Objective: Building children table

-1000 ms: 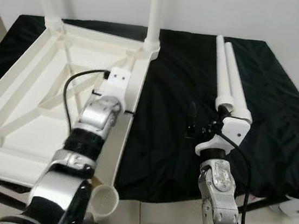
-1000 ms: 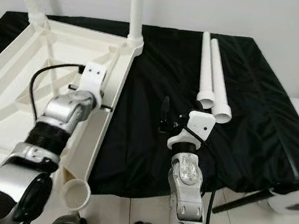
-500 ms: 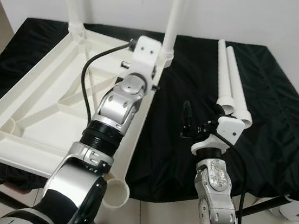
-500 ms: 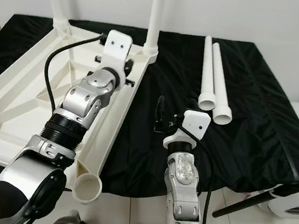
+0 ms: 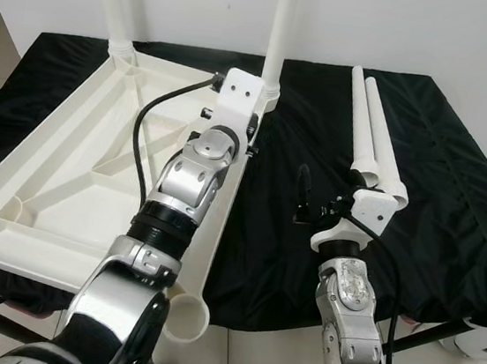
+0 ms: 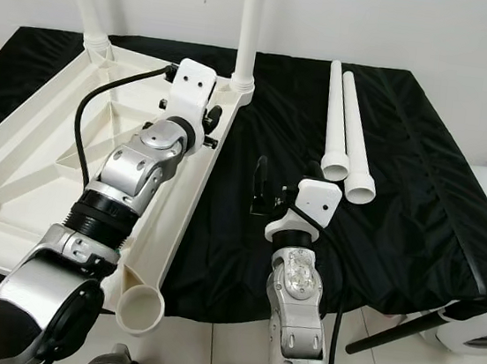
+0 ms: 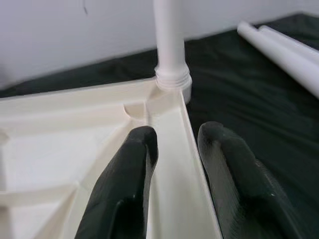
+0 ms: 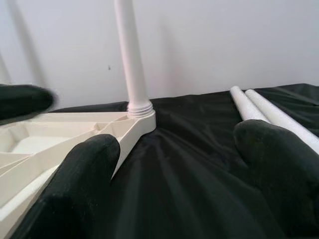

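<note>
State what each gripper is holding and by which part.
The left gripper is open above the side rail of the upturned tabletop, holding nothing. The right gripper is open over the black cloth, holding nothing.
</note>
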